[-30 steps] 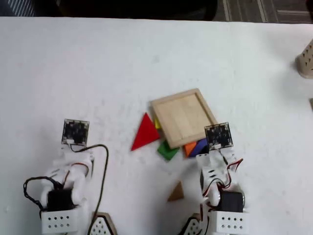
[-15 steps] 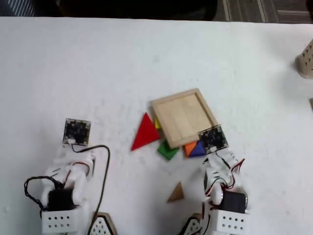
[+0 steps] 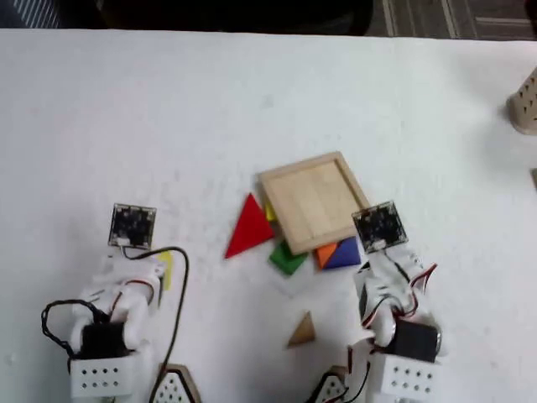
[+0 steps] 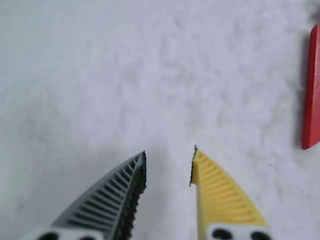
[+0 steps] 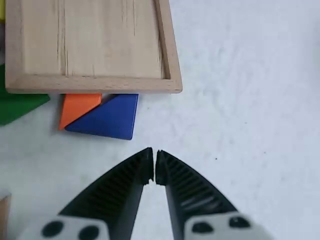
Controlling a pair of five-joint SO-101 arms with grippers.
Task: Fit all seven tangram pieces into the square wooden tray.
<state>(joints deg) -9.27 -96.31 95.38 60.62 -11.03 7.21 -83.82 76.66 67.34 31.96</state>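
While the tray (image 3: 312,197) lies empty, with pieces (image 3: 287,258) huddled against its near edges, the right fingers (image 5: 142,170) hover together by the blue triangle (image 5: 111,117). The left fingers (image 4: 131,177) hang apart over the counter (image 4: 100,75).

The square wooden tray (image 3: 315,201) lies flat and empty, turned a little on the table. A red triangle (image 3: 249,227) lies just beside its left edge, with a small yellow piece (image 3: 269,212) between them. A green piece (image 3: 287,257), an orange piece (image 3: 324,255) and a blue triangle (image 3: 345,254) lie along its near edge. A brown triangle (image 3: 302,330) lies well apart.
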